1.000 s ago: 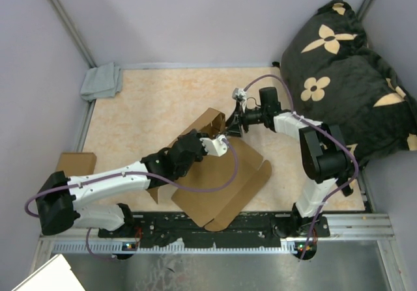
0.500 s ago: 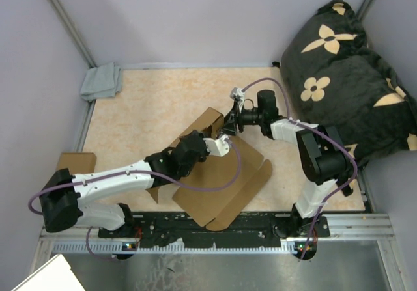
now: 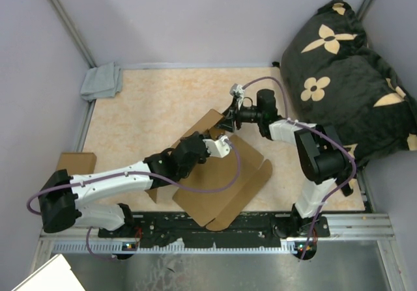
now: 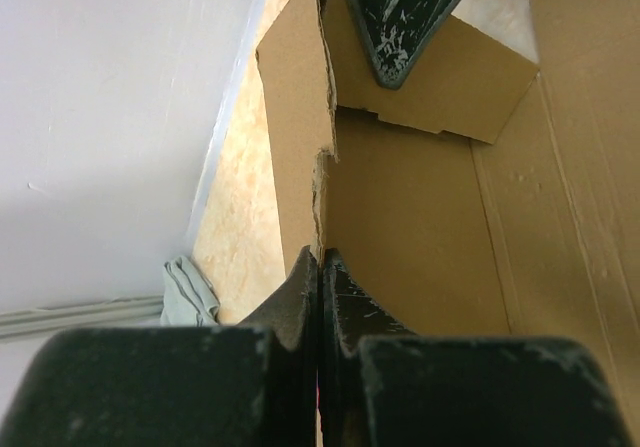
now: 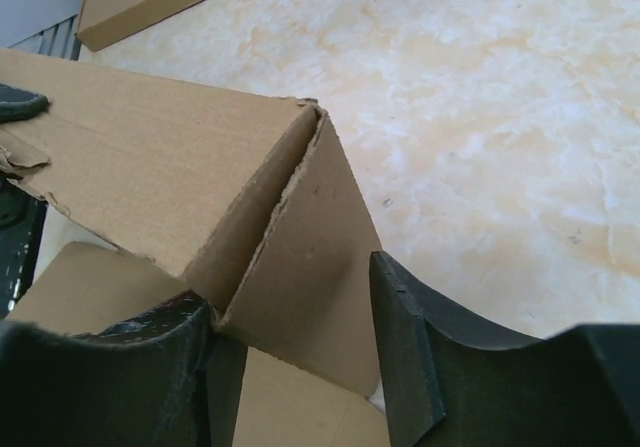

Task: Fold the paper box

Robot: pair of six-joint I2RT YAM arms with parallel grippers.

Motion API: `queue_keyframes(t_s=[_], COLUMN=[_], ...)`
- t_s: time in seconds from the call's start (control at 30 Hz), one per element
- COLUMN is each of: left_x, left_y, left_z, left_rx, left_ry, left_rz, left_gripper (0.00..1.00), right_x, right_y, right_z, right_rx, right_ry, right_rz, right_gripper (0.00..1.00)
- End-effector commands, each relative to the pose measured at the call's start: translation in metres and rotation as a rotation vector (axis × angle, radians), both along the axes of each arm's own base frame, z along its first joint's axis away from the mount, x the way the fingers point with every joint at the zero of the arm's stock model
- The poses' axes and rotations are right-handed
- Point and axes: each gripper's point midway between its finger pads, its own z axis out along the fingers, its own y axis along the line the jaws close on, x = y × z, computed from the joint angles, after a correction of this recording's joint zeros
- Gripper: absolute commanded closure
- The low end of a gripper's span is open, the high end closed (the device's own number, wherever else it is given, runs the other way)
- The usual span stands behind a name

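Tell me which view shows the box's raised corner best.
Right wrist view: the box corner fills the frame, between the fingers of the right hand. The top view shows it small, partly hidden by the hands. The left wrist view shows the box walls' inner faces, with the left hand shut on one wall's edge.

Pale lilac walls (image 3: 195, 17) on three sides, with metal posts in the upper corners. The tabletop (image 3: 156, 102) is beige and marbled. Grey folded cloth (image 3: 101, 81) sits upper left; a black cushion (image 3: 345, 63) with tan flowers sits upper right. Small brown cardboard piece (image 3: 77, 162) at the left edge. Metal rail (image 3: 365, 229) along the bottom. Light is flat and even.
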Motion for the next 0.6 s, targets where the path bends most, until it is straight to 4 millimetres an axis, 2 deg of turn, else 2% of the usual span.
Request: queue_keyframes(t_s=[0.0, 0.13, 0.23, 0.37, 0.47, 0.57], left_x=[-0.014, -0.011, -0.003, 0.001, 0.000, -0.002], left_y=[-0.009, -0.007, -0.002, -0.002, -0.008, -0.012], left_z=[-0.020, -0.020, -0.015, -0.007, 0.004, 0.020], left_rx=[0.008, 0.004, -0.014, -0.064, -0.179, -0.314], left_ry=[0.093, 0.085, 0.061, 0.082, 0.118, 0.150], left_rz=[-0.048, -0.010, 0.079, 0.172, 0.223, 0.261], left_gripper=[1.00, 1.00, 0.98, 0.88, 0.82, 0.73], right_x=[0.003, 0.003, 0.014, 0.024, 0.022, 0.021], right_y=[0.015, 0.018, 0.009, -0.009, -0.016, -0.025], right_z=[0.011, -0.004, -0.011, -0.015, -0.002, -0.001], right_rx=[0.011, -0.062, -0.107, -0.143, -0.143, -0.184], right_ry=[-0.075, -0.071, -0.062, -0.020, -0.055, -0.074], right_rz=[-0.006, -0.075, -0.213, -0.387, -0.460, -0.532], right_gripper=[0.56, 0.75, 1.00, 1.00, 1.00, 1.00])
